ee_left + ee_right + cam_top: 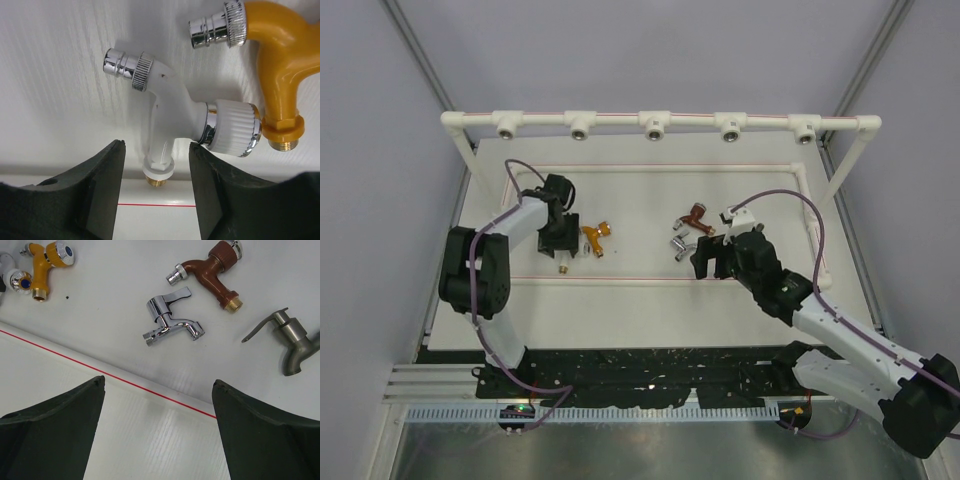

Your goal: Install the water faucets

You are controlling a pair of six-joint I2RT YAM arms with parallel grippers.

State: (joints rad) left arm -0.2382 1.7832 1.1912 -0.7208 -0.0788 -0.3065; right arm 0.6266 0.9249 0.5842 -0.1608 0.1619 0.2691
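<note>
The white faucet [170, 115] lies on the white board, brass thread toward me. My left gripper [156, 145] is open, with one finger on each side of the faucet's lower body and a gap on the left side. In the top view the left gripper [560, 235] covers this faucet. The orange-gold faucet [285, 65] lies just to its right [594, 237]. My right gripper [157, 382] is open and empty, near the copper-brown [212, 272], chrome [172, 322] and dark bronze-grey [292, 342] faucets. The right gripper [720, 258] hovers at the board's front edge.
A white pipe frame [620, 120] spans the back of the table, with several metal-ringed tee sockets [655, 126] facing forward. A raised white border with a red line [150, 390] marks the board's front edge. Grey walls close in both sides.
</note>
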